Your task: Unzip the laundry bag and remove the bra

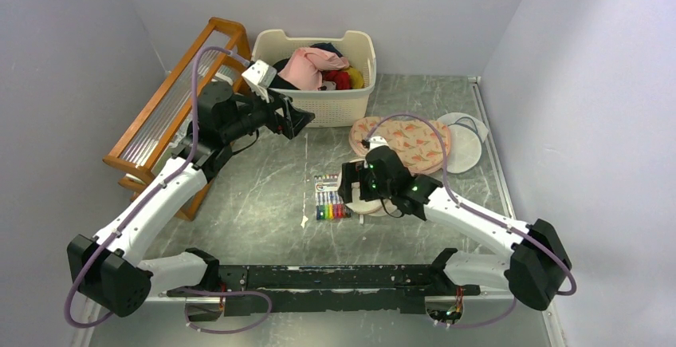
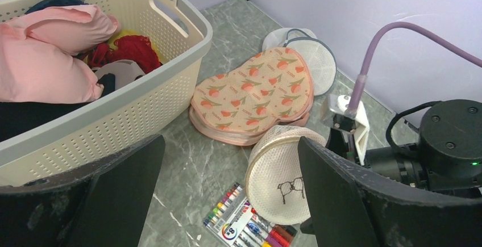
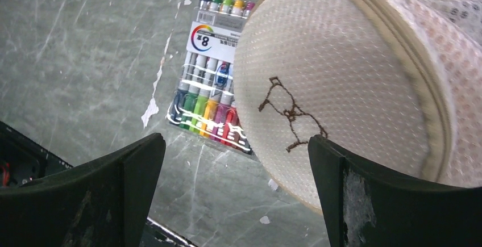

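Right gripper (image 3: pixel 236 145) is spread wide, both dark fingers apart at the bottom of its wrist view and nothing held between them. Straight ahead of it is the laundry bag (image 3: pixel 329 88), tipped up on its edge so the round cream lid faces the camera. The lid fills the right part of the gap between the fingers and runs past the right-hand one, with the black emblem (image 3: pixel 290 113) near the lid's centre. Whether that finger touches the fabric, I cannot tell. Along the part of the rim that shows, the lid sits shut against the drum.

Just to the bag's left lies a pack of markers (image 3: pixel 210 93), flat on the grey marbled table (image 3: pixel 74 48), its far corner tucked under the lid's edge.

Out to the other side, left gripper (image 2: pixel 230 142) is also wide apart and holds nothing. It hangs well clear of the bag, up by the cream basket (image 2: pixel 187 25) of clothes. From its wrist view the bag stands past the fingers, close by the right arm's wrist. Behind the bag lies the peach carrot-print piece (image 2: pixel 256 91), and beyond that the white mesh disc (image 2: pixel 315 54) near the wall.
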Controlling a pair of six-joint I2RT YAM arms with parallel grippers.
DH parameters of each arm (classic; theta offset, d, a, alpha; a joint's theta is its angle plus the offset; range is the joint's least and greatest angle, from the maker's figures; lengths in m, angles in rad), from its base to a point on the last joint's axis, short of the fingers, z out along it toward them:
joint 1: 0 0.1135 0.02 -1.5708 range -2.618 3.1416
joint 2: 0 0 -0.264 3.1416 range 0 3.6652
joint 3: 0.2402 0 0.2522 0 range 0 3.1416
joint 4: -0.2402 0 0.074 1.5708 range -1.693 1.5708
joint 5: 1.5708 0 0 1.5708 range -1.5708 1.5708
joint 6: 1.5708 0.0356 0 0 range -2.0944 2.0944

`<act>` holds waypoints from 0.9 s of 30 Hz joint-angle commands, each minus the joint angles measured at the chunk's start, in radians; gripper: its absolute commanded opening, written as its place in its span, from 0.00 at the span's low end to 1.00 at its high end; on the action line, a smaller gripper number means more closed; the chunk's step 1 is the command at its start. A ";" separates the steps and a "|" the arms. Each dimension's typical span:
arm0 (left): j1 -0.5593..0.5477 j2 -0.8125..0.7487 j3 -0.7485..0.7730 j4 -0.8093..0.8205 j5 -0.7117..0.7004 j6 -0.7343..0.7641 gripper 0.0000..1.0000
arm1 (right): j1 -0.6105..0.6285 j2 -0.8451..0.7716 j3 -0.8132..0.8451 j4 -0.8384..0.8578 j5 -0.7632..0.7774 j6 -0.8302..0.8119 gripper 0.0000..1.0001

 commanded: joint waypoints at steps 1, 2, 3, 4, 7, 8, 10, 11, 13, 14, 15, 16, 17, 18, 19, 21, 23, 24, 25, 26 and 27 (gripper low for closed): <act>-0.008 0.008 0.004 0.030 0.010 0.025 0.99 | 0.002 -0.071 -0.067 0.033 0.081 0.070 1.00; -0.010 0.007 0.001 0.030 0.005 0.027 0.99 | 0.003 -0.089 -0.075 0.033 0.088 0.082 1.00; -0.011 0.006 0.000 0.029 0.000 0.029 0.99 | 0.003 -0.109 -0.079 0.021 0.112 0.092 1.00; -0.011 0.007 -0.001 0.030 -0.003 0.028 0.99 | 0.002 -0.133 -0.080 0.003 0.143 0.099 1.00; -0.013 0.014 -0.002 0.029 0.004 0.035 0.99 | 0.002 -0.214 -0.079 -0.053 0.222 0.111 1.00; -0.014 0.016 -0.006 0.030 0.000 0.042 0.99 | 0.002 -0.241 -0.080 -0.068 0.240 0.115 1.00; -0.015 0.023 -0.019 0.035 -0.021 0.057 1.00 | 0.001 -0.286 -0.090 -0.090 0.278 0.141 1.00; -0.015 0.030 -0.030 0.046 -0.035 0.060 0.99 | 0.001 -0.308 -0.097 -0.100 0.300 0.154 1.00; -0.016 0.049 -0.053 0.068 -0.053 0.061 0.97 | -0.001 -0.326 -0.107 -0.132 0.336 0.183 1.00; -0.016 0.061 -0.056 0.071 -0.049 0.067 0.96 | -0.001 -0.329 -0.111 -0.150 0.353 0.197 1.00; -0.016 0.075 -0.052 0.064 -0.043 0.076 0.95 | -0.002 -0.330 -0.114 -0.166 0.367 0.209 1.00; -0.017 0.087 -0.041 0.043 -0.043 0.087 0.94 | -0.003 -0.328 -0.118 -0.176 0.371 0.218 1.00; -0.022 0.093 -0.030 0.021 -0.059 0.099 0.94 | -0.003 -0.323 -0.123 -0.182 0.366 0.223 1.00; -0.031 0.094 -0.026 0.013 -0.082 0.109 0.94 | -0.003 -0.319 -0.133 -0.177 0.356 0.224 1.00; -0.037 0.091 -0.038 0.028 -0.097 0.113 0.95 | -0.005 -0.313 -0.147 -0.158 0.338 0.218 1.00; -0.038 0.089 -0.042 0.036 -0.093 0.115 0.96 | -0.009 -0.288 -0.172 -0.121 0.316 0.216 1.00; -0.038 0.094 -0.029 0.027 -0.081 0.120 0.95 | -0.013 -0.256 -0.190 -0.078 0.299 0.214 1.00; -0.038 0.094 -0.025 0.020 -0.082 0.122 0.95 | -0.016 -0.240 -0.194 -0.058 0.296 0.214 1.00; -0.038 0.093 -0.026 0.019 -0.088 0.126 0.95 | -0.017 -0.228 -0.194 -0.039 0.294 0.214 0.99; -0.038 0.090 -0.029 0.021 -0.097 0.126 0.95 | -0.019 -0.220 -0.197 -0.015 0.295 0.211 0.98; -0.038 0.087 -0.030 0.023 -0.104 0.123 0.95 | -0.019 -0.215 -0.201 0.012 0.292 0.207 0.95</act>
